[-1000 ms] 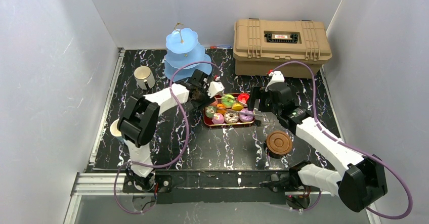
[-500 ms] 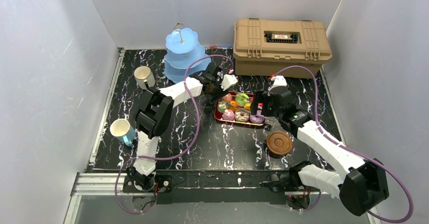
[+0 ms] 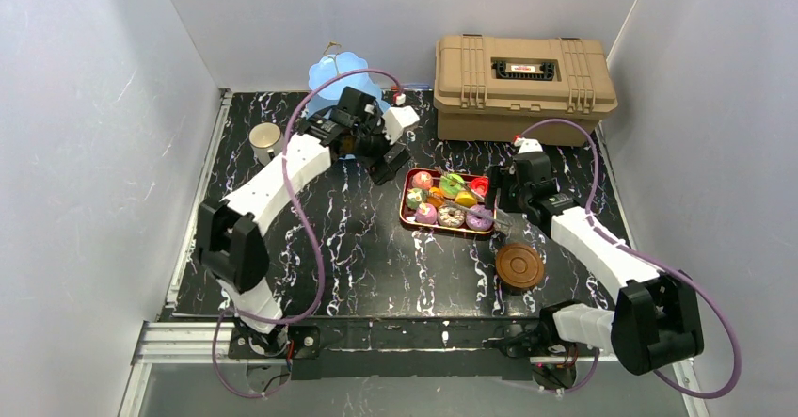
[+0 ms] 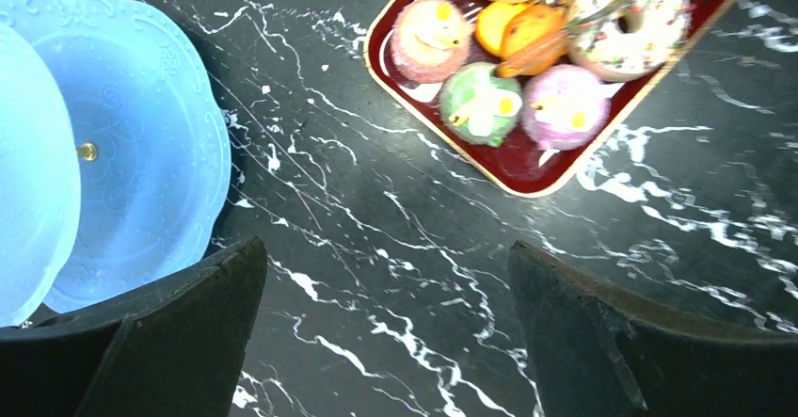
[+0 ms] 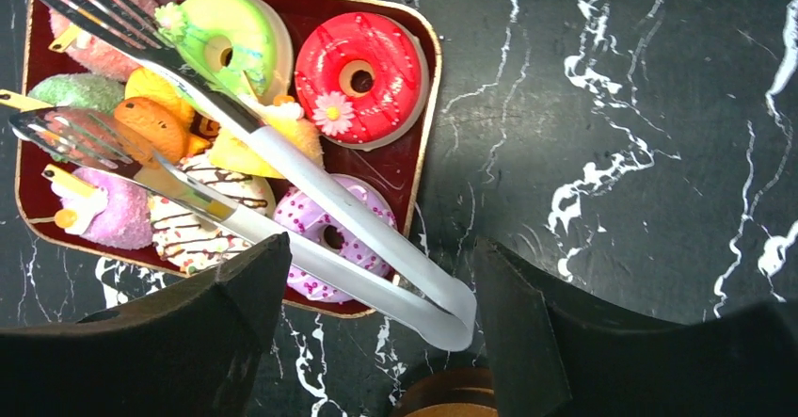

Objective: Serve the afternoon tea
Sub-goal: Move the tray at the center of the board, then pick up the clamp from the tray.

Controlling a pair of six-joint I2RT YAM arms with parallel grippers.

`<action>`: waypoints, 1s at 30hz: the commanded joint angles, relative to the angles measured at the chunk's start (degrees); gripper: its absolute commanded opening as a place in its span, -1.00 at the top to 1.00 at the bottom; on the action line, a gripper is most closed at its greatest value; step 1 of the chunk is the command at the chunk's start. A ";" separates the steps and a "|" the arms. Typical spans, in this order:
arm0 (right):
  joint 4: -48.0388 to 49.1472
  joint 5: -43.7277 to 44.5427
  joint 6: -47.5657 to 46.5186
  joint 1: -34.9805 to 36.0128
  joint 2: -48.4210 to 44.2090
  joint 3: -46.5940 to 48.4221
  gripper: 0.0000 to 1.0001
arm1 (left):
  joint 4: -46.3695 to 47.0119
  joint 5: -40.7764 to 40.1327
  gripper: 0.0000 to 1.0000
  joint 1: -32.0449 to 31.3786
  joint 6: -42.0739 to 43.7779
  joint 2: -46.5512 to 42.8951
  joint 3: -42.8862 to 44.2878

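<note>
The left gripper (image 4: 386, 257) is held spread and empty between the light blue three-tier scalloped stand (image 4: 141, 135) and the dark red rectangular tray (image 4: 516, 161) of colourful toy cakes (image 4: 480, 104), the right gripper (image 5: 381, 248) spread empty above the metal tongs (image 5: 311, 184).

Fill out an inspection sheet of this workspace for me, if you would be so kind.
Surface: black marbled table, no spills seen.
Job's things: blue tiered stand, visible tiers bare; silvery cup beside it; toy donuts and cakes all on the red tray; brown saucers front right.
Clutter: metal tongs lying across the tray; tan case at the back.
Tools: left tool open, empty, over bare table; right tool open, straddling the tongs' joined end.
Cables: purple cables arching above the table.
Surroundings: white walls.
</note>
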 commanded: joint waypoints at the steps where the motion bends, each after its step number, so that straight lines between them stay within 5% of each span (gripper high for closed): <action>1: 1.17 -5.08 -3.06 -0.29 2.34 4.26 -0.56 | -8.44 5.23 -0.96 -0.33 -4.16 -6.07 -0.58; 21: 5.95 -9.09 -1.21 -2.41 11.15 2.78 -0.06 | -16.87 6.88 -0.96 0.05 -4.73 -13.32 0.49; 30: 2.12 -10.73 -1.48 -1.69 7.45 1.34 -0.10 | -20.87 7.98 -0.96 0.05 -1.85 -14.11 4.03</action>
